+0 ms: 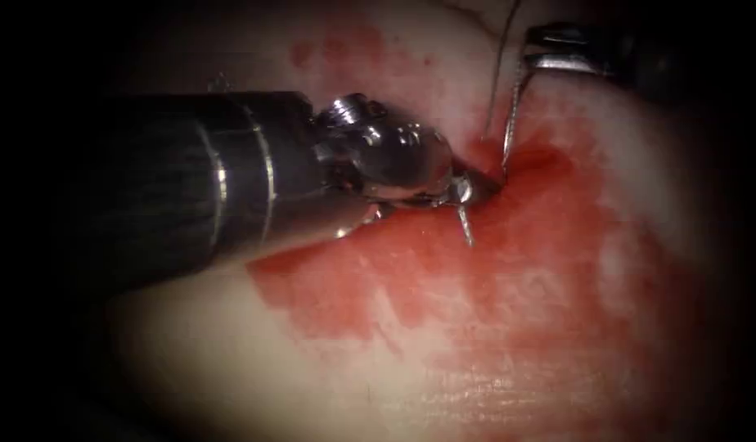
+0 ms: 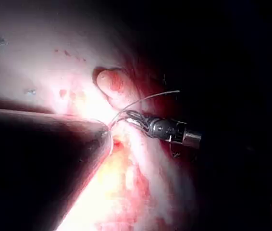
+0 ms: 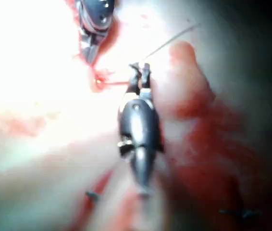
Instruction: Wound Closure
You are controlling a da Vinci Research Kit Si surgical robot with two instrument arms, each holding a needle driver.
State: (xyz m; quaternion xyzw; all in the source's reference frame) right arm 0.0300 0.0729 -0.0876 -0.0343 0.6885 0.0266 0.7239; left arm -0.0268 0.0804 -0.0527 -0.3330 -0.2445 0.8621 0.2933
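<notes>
The left arm's steel needle driver (image 1: pixel 464 190) is clamped on the thin suture thread near its short end, at the red-stained cut in the pale pork tissue (image 1: pixel 231 344). The pale thread rises up-right to the right arm's tool (image 1: pixel 532 51), shut on it. No writing is legible.

Endoscope looks down from above-front; both close wrist views share the tissue (image 1: pixel 558 327).
</notes>
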